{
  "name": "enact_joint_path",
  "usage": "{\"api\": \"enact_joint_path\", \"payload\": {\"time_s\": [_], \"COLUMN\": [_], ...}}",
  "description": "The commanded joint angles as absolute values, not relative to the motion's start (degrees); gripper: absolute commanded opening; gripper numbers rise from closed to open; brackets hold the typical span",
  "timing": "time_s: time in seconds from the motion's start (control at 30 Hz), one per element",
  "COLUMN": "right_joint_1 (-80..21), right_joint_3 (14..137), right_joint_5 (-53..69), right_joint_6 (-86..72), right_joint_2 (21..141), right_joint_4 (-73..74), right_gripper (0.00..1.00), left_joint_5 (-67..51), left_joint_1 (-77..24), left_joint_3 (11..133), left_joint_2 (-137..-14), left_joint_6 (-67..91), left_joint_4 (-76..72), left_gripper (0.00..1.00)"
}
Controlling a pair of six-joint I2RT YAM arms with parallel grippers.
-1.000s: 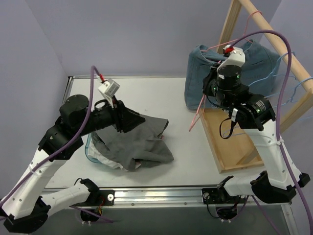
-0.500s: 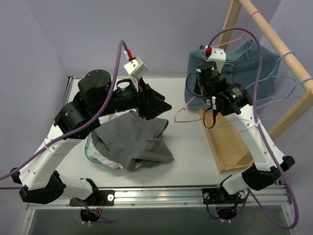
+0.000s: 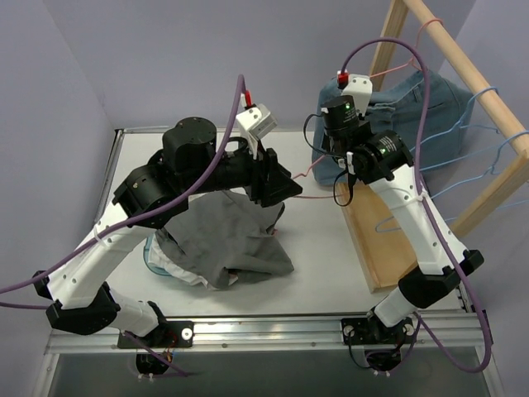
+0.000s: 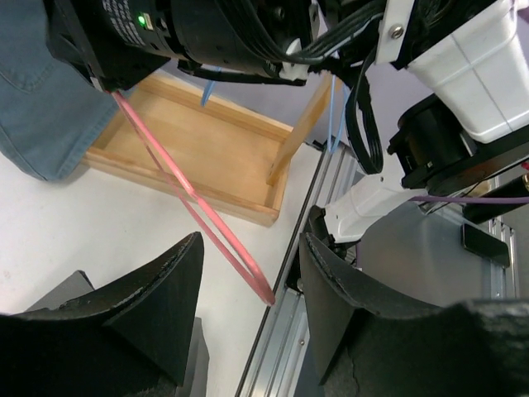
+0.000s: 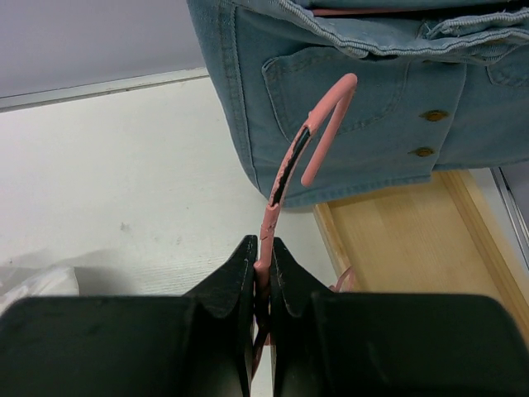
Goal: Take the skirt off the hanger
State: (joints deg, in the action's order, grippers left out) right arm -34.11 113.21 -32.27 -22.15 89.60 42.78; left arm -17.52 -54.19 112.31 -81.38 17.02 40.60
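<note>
A grey skirt lies crumpled on the table, off any hanger. My right gripper is shut on a bare pink hanger and holds it above the table; in the right wrist view the fingers pinch its wire. My left gripper is open, and the hanger's far corner sits between its fingertips without touching them. A denim garment hangs on the rack behind on another pink hanger.
A wooden rack with a tray-like base stands on the right and carries blue hangers. A clear basket lies under the grey skirt. The table's metal front rail shows in the left wrist view.
My left gripper has risen off the grey skirt and swung right to the hanger's end. My right gripper has moved left and down with the pink hanger.
</note>
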Motion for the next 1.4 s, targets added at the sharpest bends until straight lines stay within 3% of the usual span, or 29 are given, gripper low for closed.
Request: {"api": "enact_joint_path", "payload": {"time_s": [0.0,0.17,0.27,0.33,0.4,0.43,0.53,0.57,1.0,1.2,1.37], "right_joint_1": [-33.84,-33.84,-33.93,-33.84,-33.75,-33.75,-33.75,-33.75,-33.84,-34.36,-35.77], "right_joint_3": [116.62,119.97,120.24,120.15,120.23,120.41,121.20,121.46,130.95,126.30,126.47], "right_joint_5": [-34.54,-34.10,-32.35,-31.30,-28.06,-26.56,-22.42,-21.63,-10.11,-9.58,-11.60], "right_joint_6": [-21.36,-21.36,-21.36,-21.10,-20.31,-19.87,-19.77,-20.04,-24.78,-26.54,-26.46], "right_joint_2": [90.17,91.05,90.01,89.30,87.90,87.46,84.82,82.99,68.74,59.16,56.25], "right_joint_4": [43.95,45.70,45.70,45.70,45.44,45.53,46.31,46.41,45.19,33.33,31.64], "right_gripper": [0.00,0.00,0.00,0.05,0.30,0.53,0.80,1.00,1.00,0.93,0.91], "left_joint_5": [-14.34,-8.45,-3.62,-1.06,1.13,2.19,3.16,3.08,-5.43,-8.61,-12.22], "left_joint_1": [-55.72,-57.57,-57.74,-57.83,-57.83,-57.75,-57.13,-57.04,-55.63,-55.64,-55.81], "left_joint_3": [116.71,122.07,127.25,129.71,129.99,129.90,129.20,129.11,131.75,138.76,142.47], "left_joint_2": [-83.05,-86.57,-89.73,-91.31,-91.58,-91.41,-90.88,-90.88,-95.09,-100.97,-104.94], "left_joint_6": [15.21,13.89,13.45,12.92,12.04,11.61,9.85,8.97,7.03,7.47,8.96], "left_joint_4": [43.06,49.47,54.66,57.03,57.74,57.66,56.87,56.60,45.11,38.95,30.96], "left_gripper": [0.59,0.49,0.03,0.02,0.02,0.02,0.02,0.02,0.02,0.02,0.02]}}
